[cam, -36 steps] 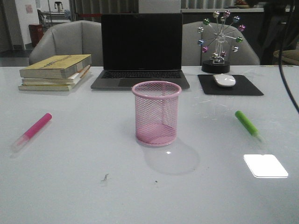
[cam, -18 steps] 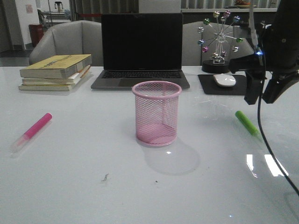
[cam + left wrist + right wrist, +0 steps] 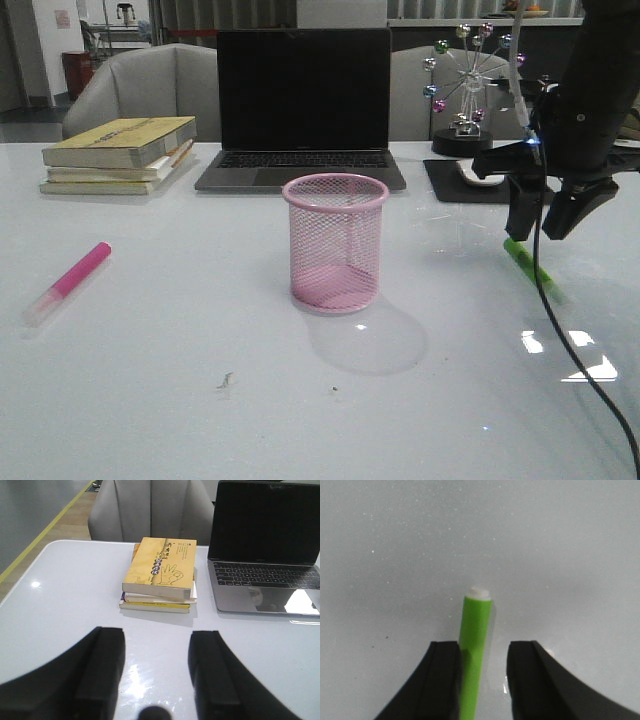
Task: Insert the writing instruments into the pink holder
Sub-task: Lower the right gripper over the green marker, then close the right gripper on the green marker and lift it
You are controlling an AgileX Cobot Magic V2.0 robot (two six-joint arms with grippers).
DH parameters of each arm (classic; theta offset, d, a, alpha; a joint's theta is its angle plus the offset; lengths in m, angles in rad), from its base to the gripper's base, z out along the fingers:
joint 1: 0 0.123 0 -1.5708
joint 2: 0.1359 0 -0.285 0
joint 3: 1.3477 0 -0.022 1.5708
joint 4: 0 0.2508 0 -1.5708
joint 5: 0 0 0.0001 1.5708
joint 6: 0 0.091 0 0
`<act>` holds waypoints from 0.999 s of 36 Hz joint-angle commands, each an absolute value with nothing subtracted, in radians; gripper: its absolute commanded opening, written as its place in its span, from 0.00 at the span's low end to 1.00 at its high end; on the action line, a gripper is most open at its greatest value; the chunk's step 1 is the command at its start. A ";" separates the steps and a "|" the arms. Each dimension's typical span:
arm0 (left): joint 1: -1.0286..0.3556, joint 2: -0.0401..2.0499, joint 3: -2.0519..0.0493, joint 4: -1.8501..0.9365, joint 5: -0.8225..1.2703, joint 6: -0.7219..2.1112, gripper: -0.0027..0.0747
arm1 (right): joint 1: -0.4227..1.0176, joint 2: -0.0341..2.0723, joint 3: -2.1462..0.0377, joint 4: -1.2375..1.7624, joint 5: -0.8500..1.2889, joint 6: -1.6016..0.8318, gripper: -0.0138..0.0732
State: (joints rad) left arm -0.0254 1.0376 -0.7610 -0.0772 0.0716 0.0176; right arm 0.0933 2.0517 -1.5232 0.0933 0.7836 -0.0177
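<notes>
Fingers (image 3: 445, 680) of the right gripper (image 3: 545, 215) straddle the green highlighter (image 3: 475, 645), parted.

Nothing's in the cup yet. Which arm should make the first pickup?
Right, probably. Its gripper is open directly over the green marker, which lies between the fingers. The left gripper is open near the books, with the pink marker outside its view.

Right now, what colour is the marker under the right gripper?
Bright green marker, lying between the open right gripper fingers; clearest in the right wrist view.
</notes>
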 commanded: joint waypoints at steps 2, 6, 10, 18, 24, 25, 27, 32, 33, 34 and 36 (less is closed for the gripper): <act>-0.032 1.025 -0.799 -0.085 -0.007 0.009 0.53 | 0.094 2.017 -1.577 0.101 0.772 -0.028 0.58; -0.032 1.025 -0.799 -0.085 -0.007 0.009 0.53 | 0.094 2.029 -1.579 0.101 0.772 -0.029 0.58; -0.032 1.025 -0.799 -0.085 -0.007 0.009 0.53 | 0.094 2.052 -1.579 0.101 0.790 -0.030 0.58; -0.032 1.025 -0.799 -0.085 0.000 0.009 0.53 | 0.094 2.086 -1.579 0.101 0.832 -0.031 0.58; -0.032 1.025 -0.799 -0.085 0.008 0.009 0.53 | 0.094 2.089 -1.583 0.101 0.846 -0.037 0.31; -0.032 1.025 -0.799 -0.085 0.010 0.009 0.53 | 0.094 2.089 -1.588 0.101 0.847 -0.037 0.22; -0.032 1.025 -0.799 -0.085 0.012 0.009 0.53 | 0.095 2.088 -1.603 0.103 0.853 -0.037 0.23; -0.032 1.025 -0.799 -0.085 0.014 0.009 0.53 | 0.098 2.058 -1.653 0.104 0.854 -0.037 0.22; -0.032 1.025 -0.799 -0.085 0.014 0.009 0.53 | 0.098 2.048 -1.661 0.104 0.850 -0.037 0.22; -0.032 1.025 -0.799 -0.085 0.014 0.009 0.53 | 0.098 2.038 -1.667 0.104 0.842 -0.037 0.22; -0.032 1.025 -0.799 -0.085 0.014 0.009 0.53 | 0.098 1.999 -1.675 0.104 0.817 -0.037 0.22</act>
